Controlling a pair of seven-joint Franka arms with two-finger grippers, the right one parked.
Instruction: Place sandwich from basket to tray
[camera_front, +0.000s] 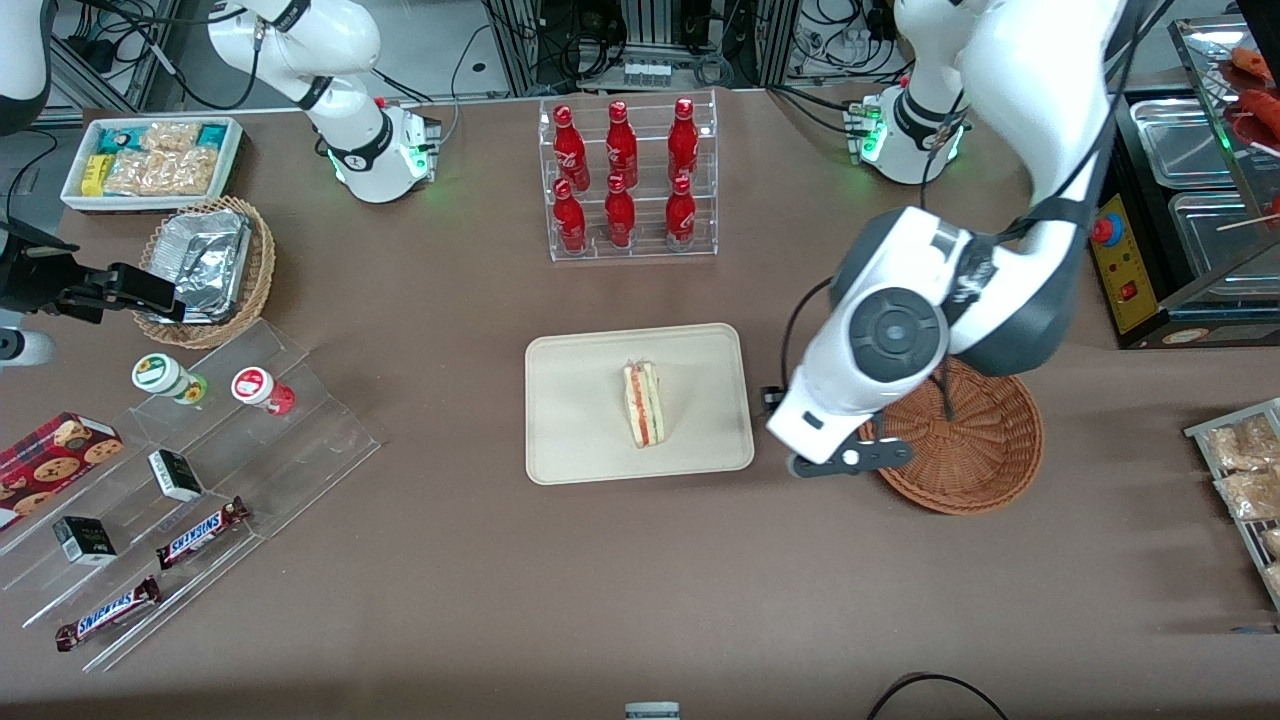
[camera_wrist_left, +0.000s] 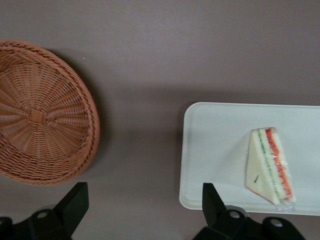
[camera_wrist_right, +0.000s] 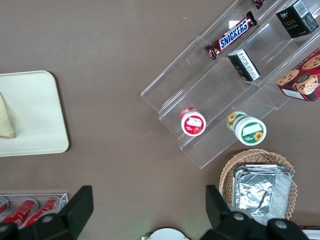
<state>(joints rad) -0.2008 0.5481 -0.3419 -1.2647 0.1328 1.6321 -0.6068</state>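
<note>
The sandwich (camera_front: 647, 403), a pale wedge with red and green layers, lies flat near the middle of the cream tray (camera_front: 580, 440). It also shows in the left wrist view (camera_wrist_left: 270, 165) on the tray (camera_wrist_left: 215, 150). The reddish-brown basket (camera_front: 985, 450) (camera_wrist_left: 40, 115) is empty and stands beside the tray, toward the working arm's end. My gripper (camera_wrist_left: 145, 192) is open and empty. It hovers over the bare table between basket and tray. In the front view the arm's wrist (camera_front: 850, 400) covers it.
A clear rack of red bottles (camera_front: 628, 180) stands farther from the front camera than the tray. A tan basket with a foil container (camera_front: 205, 265), a white snack bin (camera_front: 150, 160) and a clear stepped shelf (camera_front: 180, 480) lie toward the parked arm's end.
</note>
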